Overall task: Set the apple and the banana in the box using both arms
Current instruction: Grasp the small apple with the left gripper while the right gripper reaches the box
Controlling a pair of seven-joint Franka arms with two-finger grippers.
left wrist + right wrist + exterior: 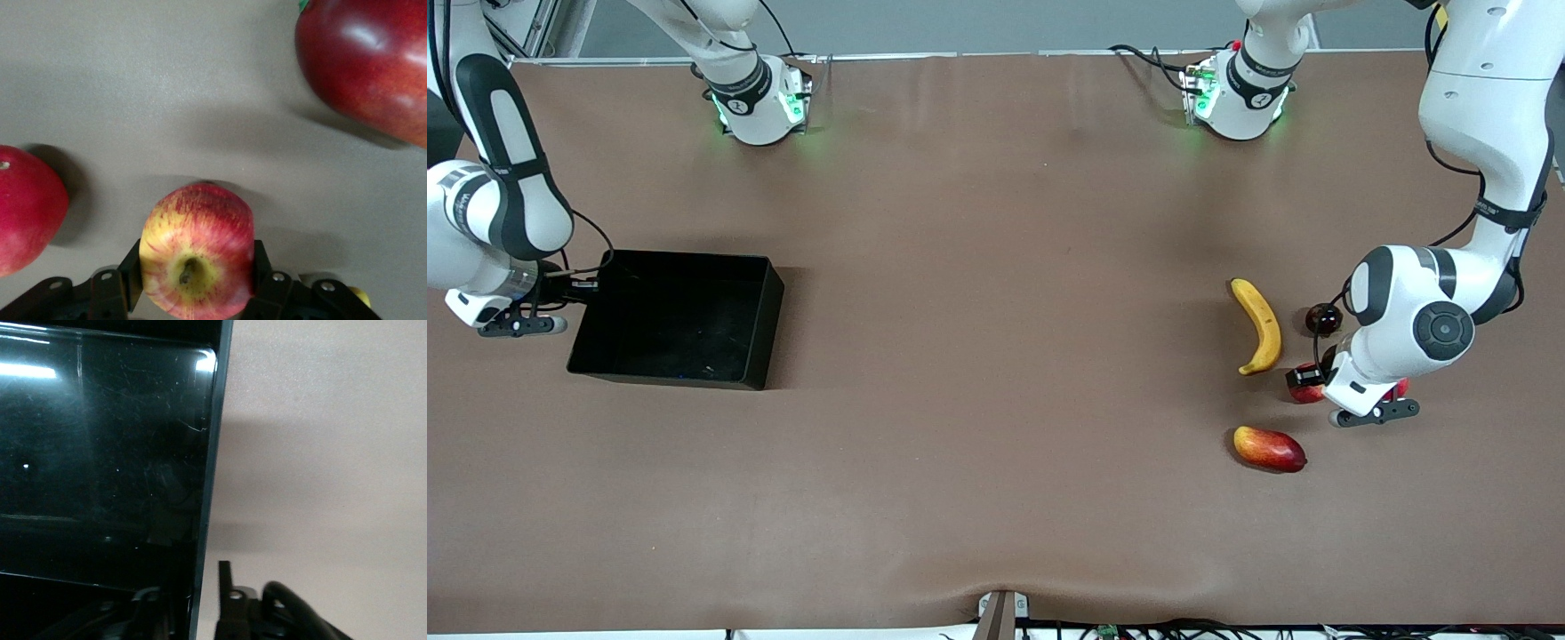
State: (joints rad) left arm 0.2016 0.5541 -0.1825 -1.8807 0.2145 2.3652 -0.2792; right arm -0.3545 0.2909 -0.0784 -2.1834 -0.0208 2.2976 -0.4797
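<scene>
The apple (197, 233), red with yellow mottling and its stem dimple facing the camera, rests on the table near the left arm's end. My left gripper (195, 261) is shut on it, and its fingers (131, 272) press both sides. From the front, the left gripper (1309, 380) hides most of the apple (1307, 394). The banana (1260, 326) lies on the table beside it, toward the right arm's end. The black box (760, 307) stands at the right arm's end. My right gripper (594, 284) is open and straddles the box wall (207, 487). A strip of table shows beside its outer finger (225, 587).
A red-yellow mango-like fruit (1269, 448) lies nearer the front camera than the banana. A dark round fruit (1323, 317) sits farther back, beside the left arm. Another red fruit (1400, 388) peeks out beside the left hand. Brown table stretches between the box and the fruit.
</scene>
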